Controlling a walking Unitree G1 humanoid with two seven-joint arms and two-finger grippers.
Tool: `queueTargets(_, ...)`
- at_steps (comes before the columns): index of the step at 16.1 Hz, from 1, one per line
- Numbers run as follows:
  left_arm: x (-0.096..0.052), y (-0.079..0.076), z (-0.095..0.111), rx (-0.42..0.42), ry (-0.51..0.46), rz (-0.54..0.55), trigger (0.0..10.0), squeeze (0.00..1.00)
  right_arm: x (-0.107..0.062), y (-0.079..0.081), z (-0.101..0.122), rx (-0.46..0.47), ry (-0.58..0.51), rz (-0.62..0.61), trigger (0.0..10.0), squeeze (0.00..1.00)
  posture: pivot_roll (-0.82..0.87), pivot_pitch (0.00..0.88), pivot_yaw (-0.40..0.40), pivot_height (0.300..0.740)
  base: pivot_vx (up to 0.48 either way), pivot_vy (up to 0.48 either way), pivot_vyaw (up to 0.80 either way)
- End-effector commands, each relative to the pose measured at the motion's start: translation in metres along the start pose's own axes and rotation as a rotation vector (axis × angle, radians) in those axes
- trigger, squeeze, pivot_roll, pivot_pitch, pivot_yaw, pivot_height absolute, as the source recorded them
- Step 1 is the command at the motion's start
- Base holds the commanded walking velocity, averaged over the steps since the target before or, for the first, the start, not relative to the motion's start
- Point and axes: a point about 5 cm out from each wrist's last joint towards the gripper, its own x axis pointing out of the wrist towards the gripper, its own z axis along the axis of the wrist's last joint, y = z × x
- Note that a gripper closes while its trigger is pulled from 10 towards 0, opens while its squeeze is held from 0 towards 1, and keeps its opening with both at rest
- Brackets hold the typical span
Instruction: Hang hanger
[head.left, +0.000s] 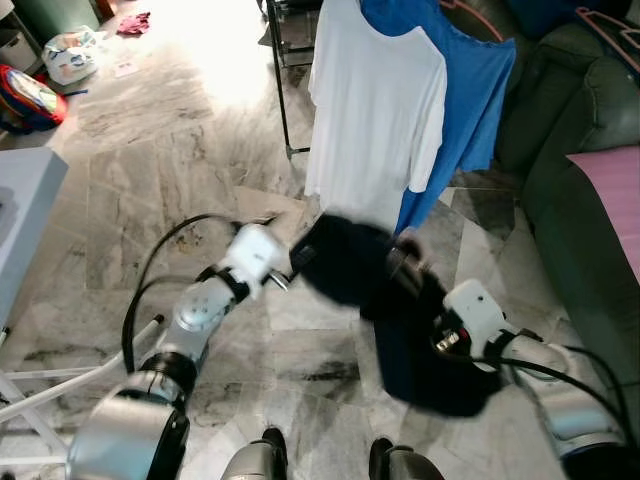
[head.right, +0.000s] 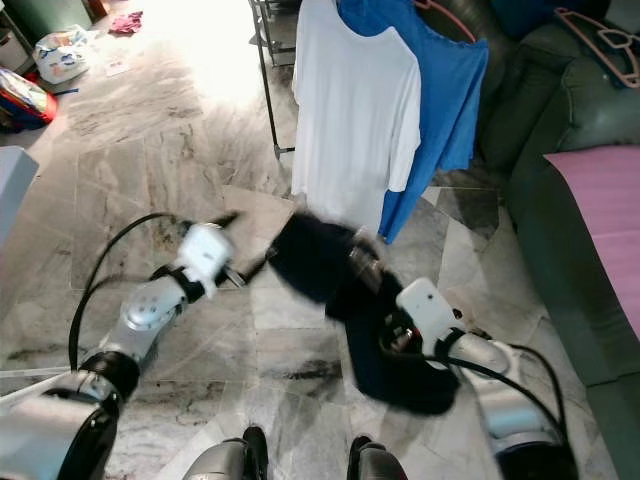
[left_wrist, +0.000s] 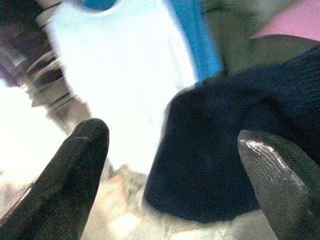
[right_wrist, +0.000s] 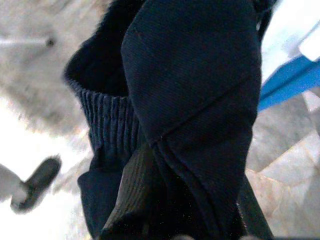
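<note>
A dark navy garment (head.left: 385, 300) hangs in front of me, low over the marble floor. My right gripper (head.left: 445, 338) is shut on it and its fingers are buried in the cloth; the right wrist view shows the navy fabric (right_wrist: 190, 100) with a ribbed cuff. A blurred grey part (head.left: 405, 262) sits at the garment's top; I cannot tell whether it is a hanger. My left gripper (head.left: 300, 257) is open at the garment's left edge, its fingertips (left_wrist: 90, 135) apart. Behind, a white T-shirt (head.left: 375, 110) and a blue T-shirt (head.left: 475, 90) hang on a dark rack (head.left: 280, 90).
A green sofa (head.left: 590, 110) with a pink cushion (head.left: 615, 185) lines the right side, and a pink hanger (head.right: 600, 40) lies on its back. Bags (head.left: 65, 55) sit on the floor far left, near a pale cabinet (head.left: 25, 200). White tubing (head.left: 60, 385) lies lower left.
</note>
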Motion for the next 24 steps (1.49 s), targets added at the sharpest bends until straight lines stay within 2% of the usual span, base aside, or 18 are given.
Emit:
queueTargets(1, -0.012, 0.007, -0.015, -0.084, 0.057, 0.173, 10.0, 1.00, -0.002, -0.006, 0.007, 0.047, -0.055, -0.106, 0.0, 0.00, -0.10, 0.207, 0.068, 0.740, 0.000, 0.000, 0.00)
queueTargets(3, -0.022, 0.011, -0.029, -0.188, 0.127, 0.366, 10.0, 1.00, -0.002, -0.008, 0.011, 0.122, -0.113, -0.229, 0.0, 0.00, -0.09, 0.196, 0.056, 0.740, 0.000, 0.000, 0.00)
queueTargets(4, -0.022, 0.010, -0.030, -0.204, 0.130, 0.374, 10.0, 0.36, -0.002, -0.008, 0.011, 0.146, -0.124, -0.258, 0.0, 0.00, -0.09, 0.191, 0.050, 0.740, 0.000, 0.000, 0.00)
queueTargets(5, -0.022, 0.010, -0.031, -0.215, 0.130, 0.389, 10.0, 0.00, -0.001, -0.008, 0.012, 0.156, -0.134, -0.275, 0.0, 0.00, -0.09, 0.188, 0.048, 0.740, 0.000, 0.000, 0.00)
queueTargets(6, -0.018, 0.008, -0.028, -0.269, 0.114, 0.419, 10.0, 0.00, 0.000, -0.006, 0.015, 0.171, -0.152, -0.334, 0.0, 0.00, -0.08, 0.178, 0.044, 0.740, 0.000, 0.000, 0.00)
queueTargets(7, -0.014, 0.006, -0.024, -0.275, 0.094, 0.427, 10.0, 0.00, 0.000, -0.006, 0.017, 0.178, -0.166, -0.374, 0.0, 0.00, -0.08, 0.174, 0.043, 0.740, 0.000, 0.000, 0.00)
queueTargets(8, -0.012, 0.004, -0.020, -0.280, 0.074, 0.427, 10.0, 0.00, 0.001, -0.004, 0.019, 0.193, -0.179, -0.381, 0.7, 0.00, -0.08, 0.169, 0.041, 0.740, 0.000, 0.000, 0.00)
queueTargets(9, -0.008, 0.000, -0.017, -0.285, 0.059, 0.421, 10.0, 0.00, 0.002, -0.001, 0.023, 0.202, -0.194, -0.383, 8.7, 0.00, -0.08, 0.164, 0.041, 0.740, 0.000, 0.000, 0.00)
queueTargets(10, -0.007, -0.001, -0.016, -0.285, 0.054, 0.419, 10.0, 0.00, 0.002, 0.001, 0.025, 0.200, -0.206, -0.375, 8.7, 0.00, -0.08, 0.159, 0.041, 0.740, 0.000, 0.000, 0.00)
queueTargets(11, -0.005, -0.003, -0.014, -0.297, 0.045, 0.404, 10.0, 0.00, 0.003, 0.003, 0.028, 0.201, -0.218, -0.367, 10.0, 0.00, -0.08, 0.157, 0.040, 0.740, 0.259, 0.000, 0.00)
queueTargets(16, 0.001, -0.007, -0.010, -0.313, 0.042, 0.379, 10.0, 0.00, 0.004, 0.006, 0.037, 0.208, -0.254, -0.379, 10.0, 0.00, -0.10, 0.146, 0.042, 0.740, 0.398, 0.000, 0.09)
queueTargets(19, 0.003, -0.009, -0.009, -0.315, 0.040, 0.373, 10.0, 0.00, 0.003, 0.003, 0.037, 0.210, -0.254, -0.391, 10.0, 0.00, -0.10, 0.143, 0.044, 0.740, 0.458, 0.000, 0.48)
queueTargets(24, 0.004, -0.009, -0.008, -0.318, 0.041, 0.367, 10.0, 0.00, 0.003, 0.003, 0.037, 0.215, -0.253, -0.385, 10.0, 0.00, -0.10, 0.143, 0.046, 0.740, 0.474, 0.000, 0.00)
